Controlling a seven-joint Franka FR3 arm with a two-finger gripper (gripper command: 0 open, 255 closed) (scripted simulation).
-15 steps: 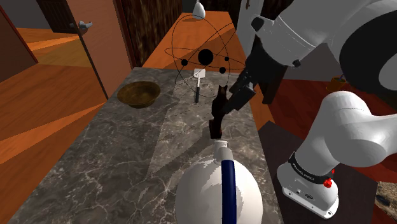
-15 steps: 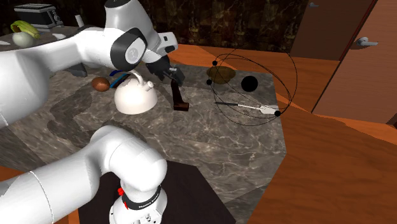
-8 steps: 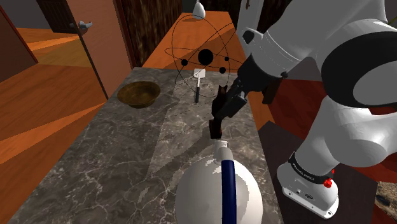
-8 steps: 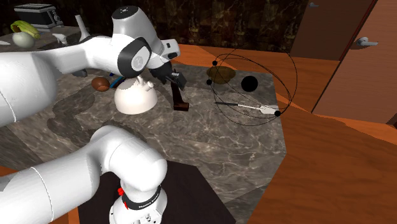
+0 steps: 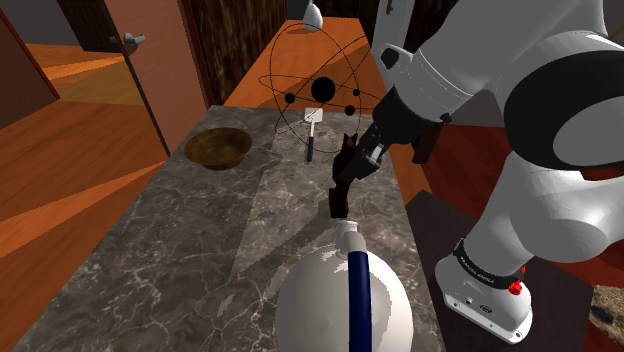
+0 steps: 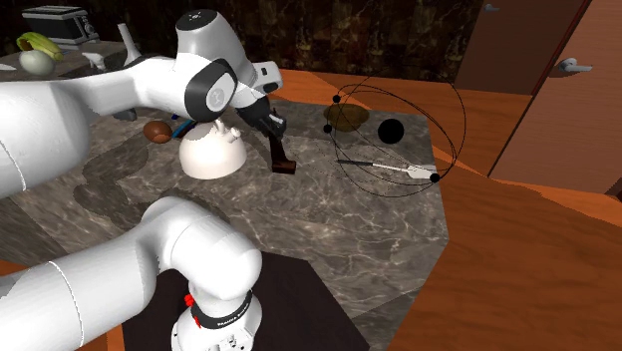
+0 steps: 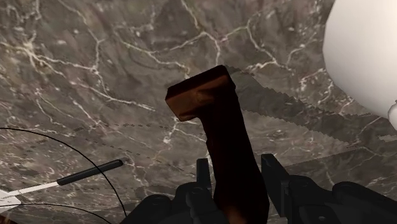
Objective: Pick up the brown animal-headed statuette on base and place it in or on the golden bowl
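Note:
The brown statuette (image 5: 341, 190) stands upright on its base on the dark marble counter (image 5: 190, 250), close to the edge nearest the arm's stand. My black gripper (image 5: 352, 165) comes down at a slant from the shoulder view's right and is shut on the statuette's upper part. In the wrist view the statuette (image 7: 222, 133) runs away from the hand, and the gripper (image 7: 236, 181) clasps it between both fingers. The second exterior view shows the gripper (image 6: 271, 128) over the statuette (image 6: 282, 156). The golden bowl (image 5: 218, 148) sits empty at the counter's far corner, seen as bowl (image 6: 347, 117) behind a wire model.
A white kettle (image 5: 345, 300) with a blue handle stands just on the near side of the statuette. A wire atom model (image 5: 322, 90) with black balls and a black-handled spatula (image 5: 311, 135) lie between statuette and bowl. Wooden floor and a door (image 5: 150, 60) lie beyond the counter.
The fingers have closed on the statuette's upper part. The arm settled slightly lower a second ago and has stayed put since; the statuette has not moved.

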